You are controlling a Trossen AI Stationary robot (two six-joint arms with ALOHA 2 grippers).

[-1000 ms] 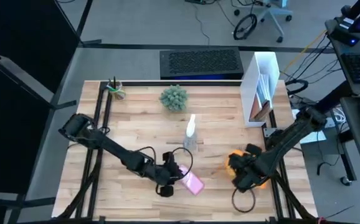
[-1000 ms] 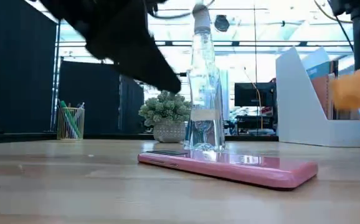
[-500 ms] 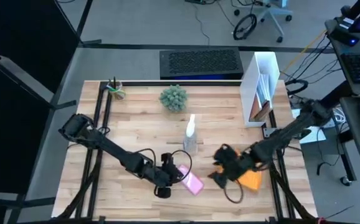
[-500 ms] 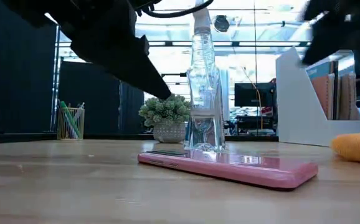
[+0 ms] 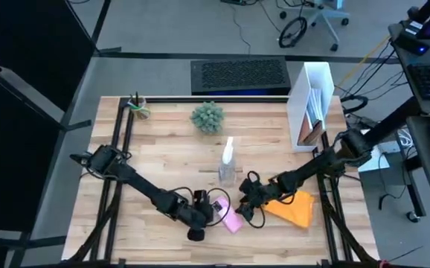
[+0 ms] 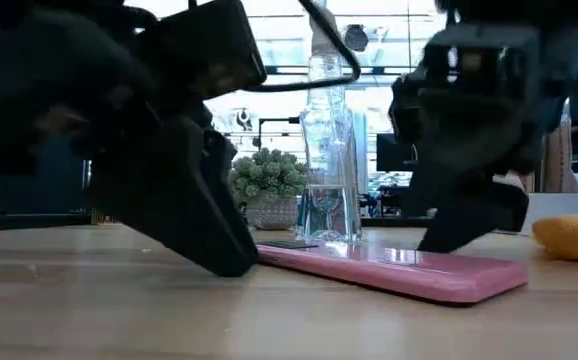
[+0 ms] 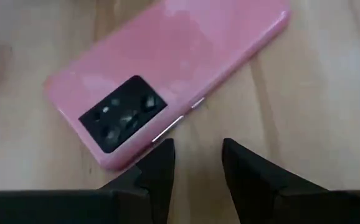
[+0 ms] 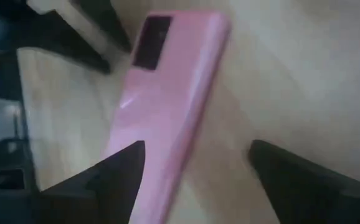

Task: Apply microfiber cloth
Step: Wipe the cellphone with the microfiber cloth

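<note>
While both arms reach over the desk (image 5: pixel 163 160), the microfiber cloth (image 5: pixel 294 208) lies flat near its right front edge, untouched. Right claw (image 5: pixel 246 207): released, fingers spread wide, at one end of a pink phone (image 5: pixel 230 219) lying camera-side up. Left claw (image 5: pixel 204 216): fingers slightly parted, empty, tips at the phone's camera end. Spray bottle (image 5: pixel 228 162): upright behind the phone.

Both arms: matte black, slim jointed links, looped black cables. Left end effector (image 7: pixel 195 165) and right end effector (image 8: pixel 195 165): paired tapered black fingers.
</note>
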